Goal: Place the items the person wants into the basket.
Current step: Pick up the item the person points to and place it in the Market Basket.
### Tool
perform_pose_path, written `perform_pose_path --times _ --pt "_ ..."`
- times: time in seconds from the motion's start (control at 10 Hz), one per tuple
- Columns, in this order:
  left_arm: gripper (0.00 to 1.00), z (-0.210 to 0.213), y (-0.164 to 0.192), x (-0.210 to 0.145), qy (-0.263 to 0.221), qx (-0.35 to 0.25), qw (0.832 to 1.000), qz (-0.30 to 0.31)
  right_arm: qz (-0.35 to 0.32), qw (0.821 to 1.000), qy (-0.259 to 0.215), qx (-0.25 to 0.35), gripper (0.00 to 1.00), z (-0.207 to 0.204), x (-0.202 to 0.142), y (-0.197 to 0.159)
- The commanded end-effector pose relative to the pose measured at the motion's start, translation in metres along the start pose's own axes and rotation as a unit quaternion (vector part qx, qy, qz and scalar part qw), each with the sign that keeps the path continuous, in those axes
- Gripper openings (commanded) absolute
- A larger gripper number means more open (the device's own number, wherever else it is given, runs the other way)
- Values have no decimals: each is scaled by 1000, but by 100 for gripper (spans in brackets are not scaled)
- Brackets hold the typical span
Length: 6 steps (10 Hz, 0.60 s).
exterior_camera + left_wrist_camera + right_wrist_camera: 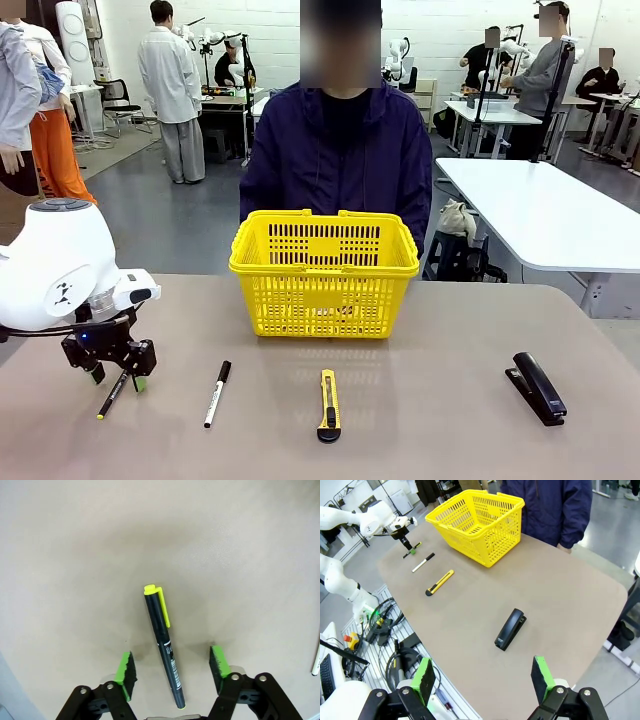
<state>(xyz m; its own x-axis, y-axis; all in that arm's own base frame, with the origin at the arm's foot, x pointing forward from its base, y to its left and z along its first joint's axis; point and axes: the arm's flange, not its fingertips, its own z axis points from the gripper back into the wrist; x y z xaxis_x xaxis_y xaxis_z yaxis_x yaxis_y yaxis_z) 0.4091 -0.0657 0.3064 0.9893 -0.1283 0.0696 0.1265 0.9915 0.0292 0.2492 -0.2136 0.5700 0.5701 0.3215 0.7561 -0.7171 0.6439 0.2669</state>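
Note:
A thin black pen [162,630] with yellow ends lies on the table between my left gripper's [172,666] green pads [126,669], with a gap on each side. The jaws straddle it, open. From the front, the left gripper [112,375] stands low over the pen [113,394] at the table's left. The yellow-and-black utility knife [329,405] lies at front centre. The yellow basket [323,270] stands at the far middle, in front of the person [335,150]. My right gripper [482,680] hangs open and empty, high over the table's edge.
A white marker [217,393] with a black cap lies between the pen and the knife. A black stapler [539,387] lies at the right. The right wrist view shows the same row: stapler [510,629], knife [439,582], marker [423,562] and basket [480,525].

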Motion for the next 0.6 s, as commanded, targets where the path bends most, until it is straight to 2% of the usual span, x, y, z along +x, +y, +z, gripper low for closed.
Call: perform_pose_path --times 0.0,0.1,0.2,0.4,0.5 --pt "0 -1 -1 -8 -1 -5 1000 13 7 1000 -14 7 100 1 2 -2" --pt "0 -2 -2 -8 4 -5 1000 12 7 1000 -14 7 100 1 2 -2" --pt "18 -2 -2 -9 4 -6 1000 14 7 1000 -14 7 100 1 2 -2" --pt "0 -2 -2 -8 4 -6 1000 12 7 1000 -14 7 100 1 2 -2" --pt "0 -2 -1 -8 5 -6 1000 12 7 1000 -14 7 100 1 2 -2"
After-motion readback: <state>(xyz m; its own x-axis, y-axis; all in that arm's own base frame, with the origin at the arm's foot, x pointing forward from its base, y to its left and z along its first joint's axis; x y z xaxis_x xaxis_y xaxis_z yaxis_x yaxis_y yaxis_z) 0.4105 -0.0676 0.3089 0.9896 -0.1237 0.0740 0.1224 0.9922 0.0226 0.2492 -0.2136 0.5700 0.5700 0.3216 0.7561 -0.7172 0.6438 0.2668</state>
